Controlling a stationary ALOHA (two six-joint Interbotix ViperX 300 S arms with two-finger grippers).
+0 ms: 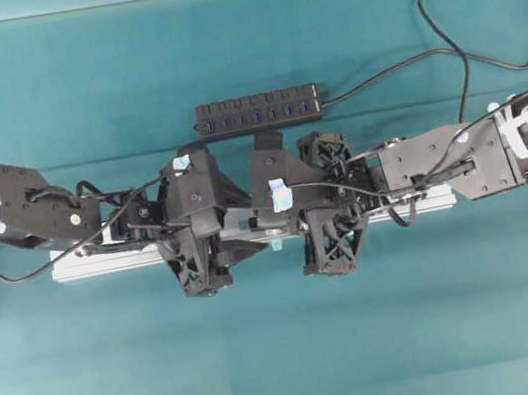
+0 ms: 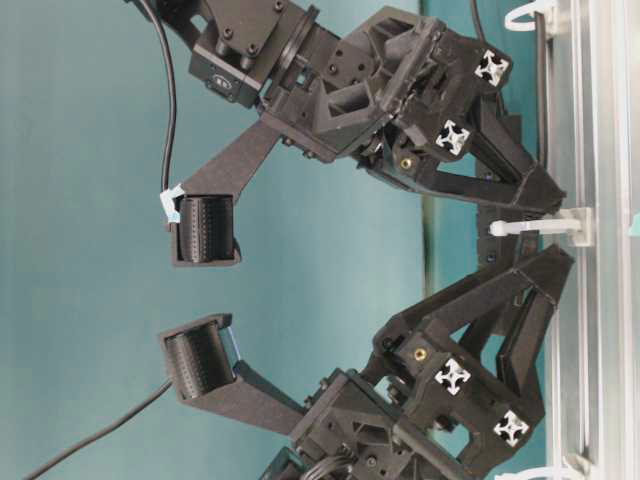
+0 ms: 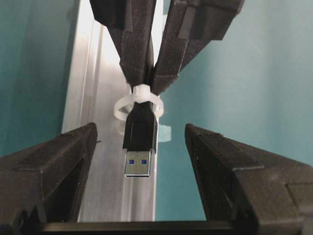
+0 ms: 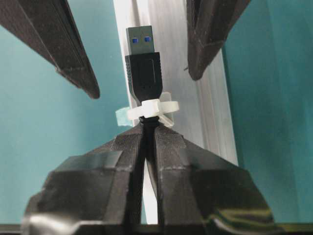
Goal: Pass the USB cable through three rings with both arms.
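Note:
The USB cable's black plug [image 3: 140, 142] sticks out of a translucent white ring [image 3: 139, 100] over the rail, metal tip towards the left wrist camera. My left gripper [image 3: 142, 161] is open, one finger on each side of the plug and apart from it. Behind the ring, my right gripper [image 4: 149, 126] is shut on the USB cable just below the plug [image 4: 143, 63] and touches the ring [image 4: 155, 108]. In the overhead view both arms meet over the rail's middle [image 1: 249, 228]. The table-level view shows that ring [image 2: 535, 227] between the fingertips and parts of two more [image 2: 528, 14] [image 2: 545, 470].
The silver aluminium rail [image 1: 82, 263] lies left to right under both arms. A black multi-port hub [image 1: 260, 110] with blue sockets sits behind it, and its cord [image 1: 440, 36] loops at the back right. Teal cloth covers the table.

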